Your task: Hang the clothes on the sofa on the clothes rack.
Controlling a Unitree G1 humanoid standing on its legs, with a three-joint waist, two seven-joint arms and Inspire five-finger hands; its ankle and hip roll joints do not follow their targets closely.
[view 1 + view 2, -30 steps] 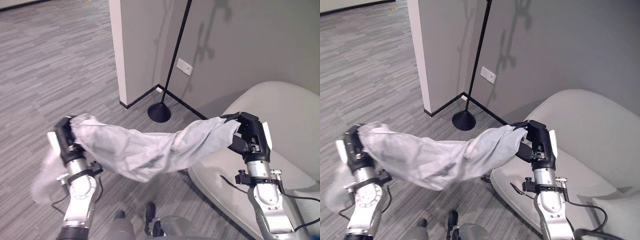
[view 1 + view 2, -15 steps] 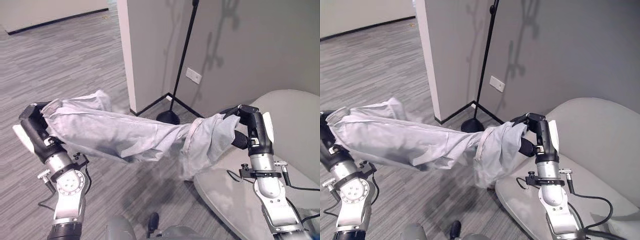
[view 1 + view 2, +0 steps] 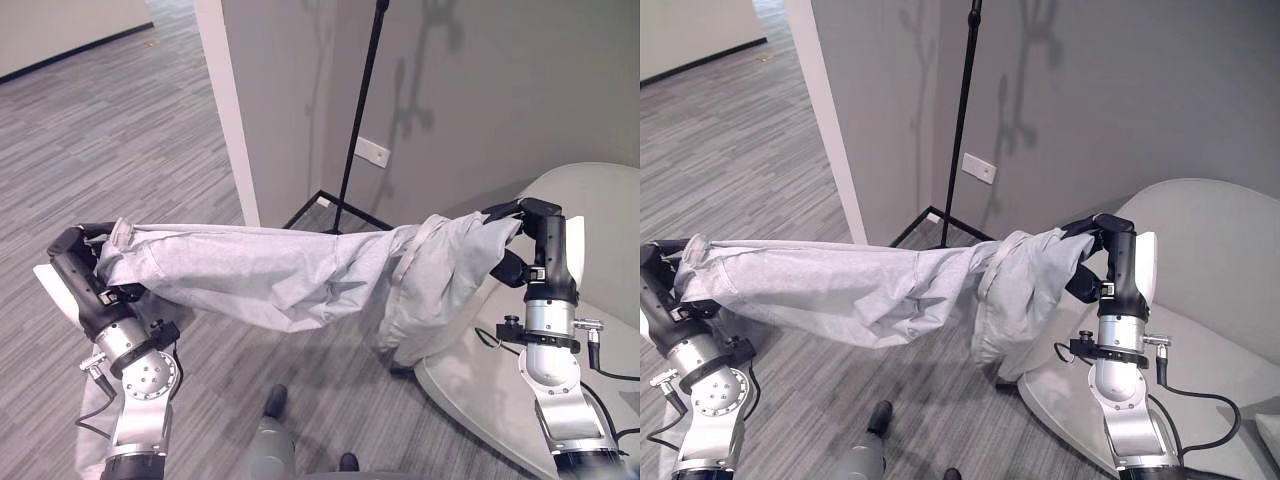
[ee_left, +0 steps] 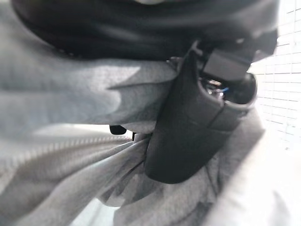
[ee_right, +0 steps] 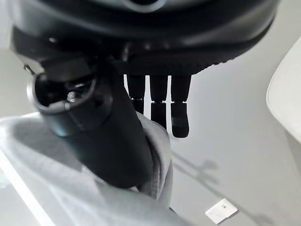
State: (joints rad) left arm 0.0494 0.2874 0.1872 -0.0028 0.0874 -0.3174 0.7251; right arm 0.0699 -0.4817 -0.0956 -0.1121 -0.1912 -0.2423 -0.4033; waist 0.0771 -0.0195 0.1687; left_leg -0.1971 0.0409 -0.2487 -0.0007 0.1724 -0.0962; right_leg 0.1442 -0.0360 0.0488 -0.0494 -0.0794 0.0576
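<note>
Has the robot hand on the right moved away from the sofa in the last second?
No, though the camera itself shifted. The right robot hand, pinching the grey garment, is above the sofa's edge as before.

The garment is thin, matt, crinkly grey cloth; the sofa looks like smooth matt upholstery, and the rack pole is slim black metal.

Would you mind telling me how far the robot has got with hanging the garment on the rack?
Done: the grey garment is off the sofa and lifted clear of the floor. In hand: it is stretched between the left hand, gripping one end, and the right hand, gripping the other, with a fold drooping near the right hand. Left: carrying it to the black rack pole by the wall and hanging it; nothing hangs there yet.
</note>
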